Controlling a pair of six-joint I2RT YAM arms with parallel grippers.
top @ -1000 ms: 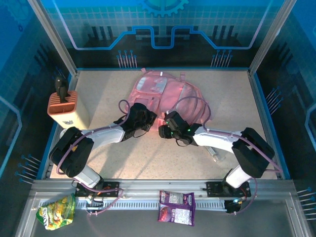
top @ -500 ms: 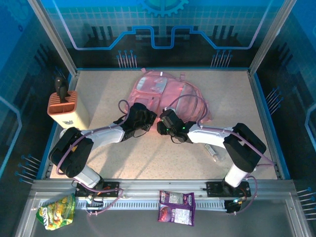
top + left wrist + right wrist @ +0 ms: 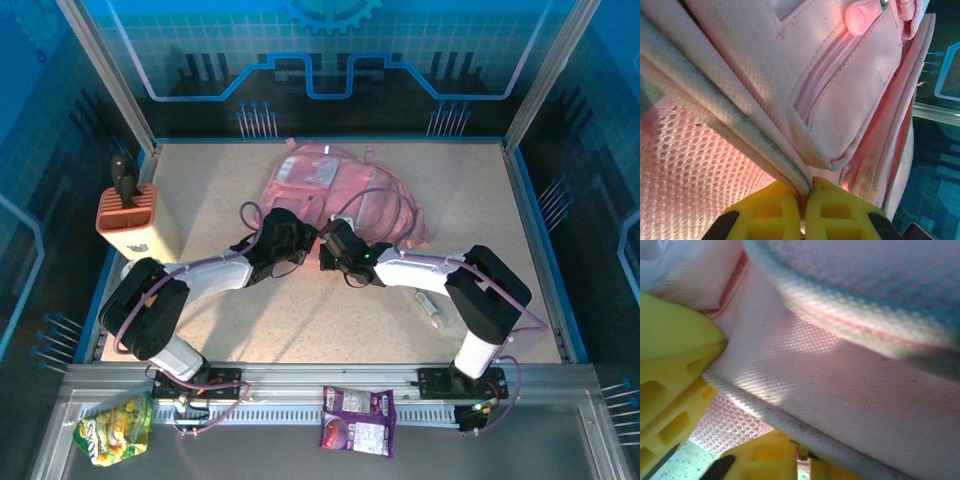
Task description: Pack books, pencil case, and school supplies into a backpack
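Observation:
The pink backpack (image 3: 350,188) lies flat at the table's middle. My left gripper (image 3: 303,240) is at its near left corner. In the left wrist view its yellow fingers (image 3: 765,212) are shut on the backpack's piped edge (image 3: 790,170), beside pink mesh. My right gripper (image 3: 325,252) is right beside it, shut on the same piped edge (image 3: 790,420) of the backpack (image 3: 850,375). The left gripper's yellow fingers (image 3: 670,365) show at the left of the right wrist view. A small clear tube, the school supplies (image 3: 428,306), lies on the table under the right arm. The books and pencil case are out of view.
An orange-and-cream holder (image 3: 130,215) stands at the left edge. A green snack bag (image 3: 115,430) and a purple packet (image 3: 358,420) lie on the front ledge, outside the table. Glass walls close off the back and sides.
My right gripper has moved left to the backpack's near edge, beside the left gripper, and has closed on it. The left gripper has kept its grip in place.

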